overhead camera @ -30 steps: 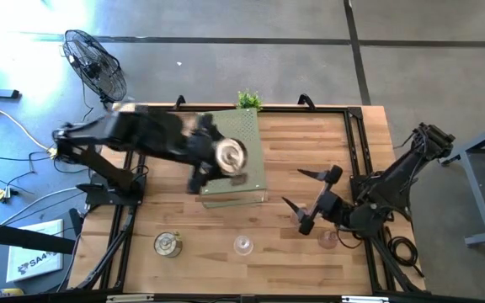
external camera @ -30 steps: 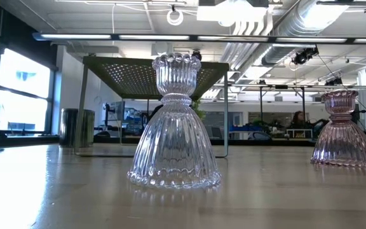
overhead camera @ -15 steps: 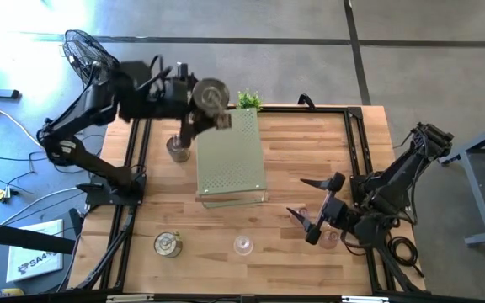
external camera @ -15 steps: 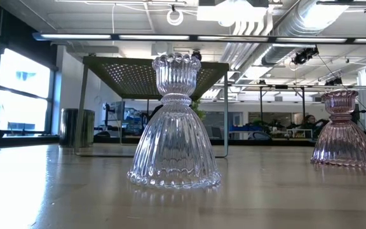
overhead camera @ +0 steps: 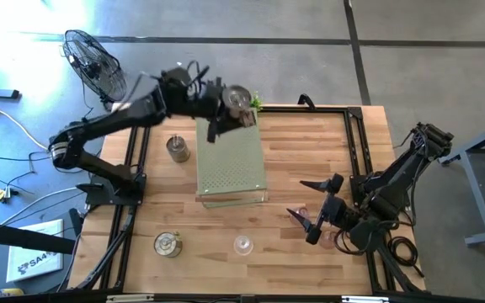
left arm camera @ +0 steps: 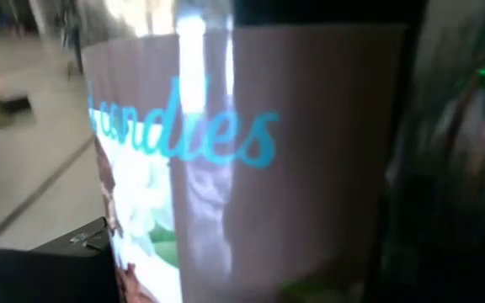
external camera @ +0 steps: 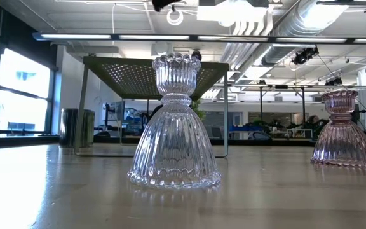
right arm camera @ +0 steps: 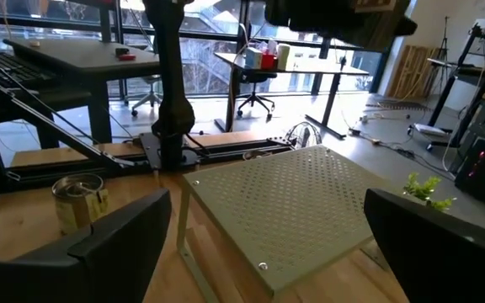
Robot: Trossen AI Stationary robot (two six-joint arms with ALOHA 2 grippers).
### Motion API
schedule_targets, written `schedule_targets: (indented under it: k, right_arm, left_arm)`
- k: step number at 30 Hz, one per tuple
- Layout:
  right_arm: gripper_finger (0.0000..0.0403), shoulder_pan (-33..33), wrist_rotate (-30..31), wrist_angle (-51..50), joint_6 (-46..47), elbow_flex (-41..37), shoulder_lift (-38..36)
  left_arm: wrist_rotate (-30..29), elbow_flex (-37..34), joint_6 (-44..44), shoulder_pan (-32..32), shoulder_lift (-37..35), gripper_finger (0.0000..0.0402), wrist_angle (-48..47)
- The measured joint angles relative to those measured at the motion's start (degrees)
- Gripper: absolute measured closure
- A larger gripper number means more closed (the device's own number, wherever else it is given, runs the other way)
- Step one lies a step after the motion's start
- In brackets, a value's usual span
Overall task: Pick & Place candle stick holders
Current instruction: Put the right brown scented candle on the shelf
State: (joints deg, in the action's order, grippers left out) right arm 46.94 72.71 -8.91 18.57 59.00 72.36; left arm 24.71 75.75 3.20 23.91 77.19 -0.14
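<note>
Up over the far end of the pale green perforated rectangular board (overhead camera: 231, 160), left gripper (overhead camera: 228, 115) clamped on a dull silver metal candle holder with a printed label (overhead camera: 237, 99), right beside the small green plant (overhead camera: 253, 102) at the far edge of the wooden bench (overhead camera: 293, 151); label fills the left wrist view (left arm camera: 242, 168). Second dull metal holder (overhead camera: 177, 148) standing on the bench to the left of the board. Third metal holder (overhead camera: 167, 244) near the front-left corner. Clear ribbed glass holder (external camera: 175, 124) upright at the front edge, (overhead camera: 242, 245) from above. Pink-tinted glass holder (external camera: 340, 130) off to its right. Right gripper (overhead camera: 311, 202) raised near the front-right, fingers (right arm camera: 112, 236) spread wide, holding nothing, just beside the pink glass.
</note>
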Motion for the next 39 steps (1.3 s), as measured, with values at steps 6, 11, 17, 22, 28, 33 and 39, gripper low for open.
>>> schedule_targets:
  k: [6,11,17,22,28,33,39]
  right_arm:
    - [0.0015,0.0,0.0,-0.4,2.3,0.0,0.0]
    - [0.0015,0.0,0.3,-2.4,5.0,0.0,0.0]
    - [0.0016,-0.5,0.4,-7.4,11.4,0.0,0.0]
    - [0.0017,-1.3,0.2,-10.5,15.9,0.0,0.0]
    - [0.0018,-2.5,0.0,-10.6,16.0,0.0,0.0]
    - [0.0016,-3.9,-0.9,-10.6,16.0,0.0,0.0]
    - [0.0017,-5.8,-3.3,-10.6,16.0,0.0,0.0]
  left_arm:
    - [0.9,-11.7,-4.8,5.7,0.0,0.0061,18.0]
    - [6.3,-16.7,-8.0,11.7,-0.1,0.0061,20.9]
    - [6.1,-21.8,-7.8,15.3,-0.1,0.0061,25.5]
    - [6.0,-25.8,-6.4,17.2,-0.1,0.0061,28.6]
    - [5.8,-29.6,-4.8,17.7,-0.1,0.0061,30.8]
    - [7.7,-31.1,-6.1,17.6,3.3,0.0061,34.6]
    - [7.2,-31.3,-10.1,17.7,9.9,0.0061,40.5]
